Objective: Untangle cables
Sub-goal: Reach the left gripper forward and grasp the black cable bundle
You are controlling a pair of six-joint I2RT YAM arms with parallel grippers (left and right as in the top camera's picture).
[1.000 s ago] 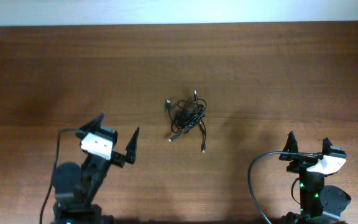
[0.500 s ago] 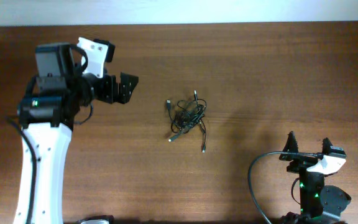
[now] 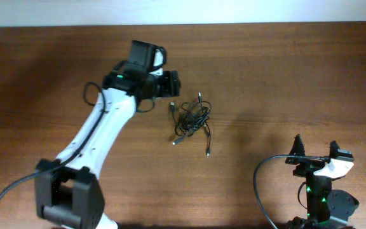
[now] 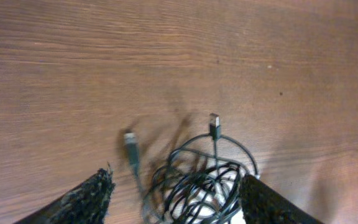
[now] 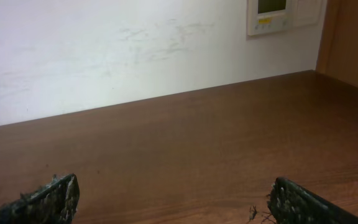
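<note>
The cables [image 3: 192,119] are thin black cords knotted in a small bundle at the table's middle, with silver-tipped plug ends sticking out. My left gripper [image 3: 172,84] is open, just up and left of the bundle. In the left wrist view the bundle [image 4: 201,186] lies between my open left fingers [image 4: 176,193], with two plug ends pointing away. My right gripper [image 3: 314,151] is open and empty at the front right, far from the cables. In the right wrist view its fingers [image 5: 179,196] frame bare table.
The wooden table [image 3: 284,76] runs to a white wall at the back [image 5: 135,43]. A thick black arm cable [image 3: 262,184] curves by the right arm's base. A wall panel [image 5: 281,15] shows in the right wrist view.
My left arm has swung from the front left up and across to the right, ending just up and left of the cable bundle. The bundle and the right arm have not moved.
</note>
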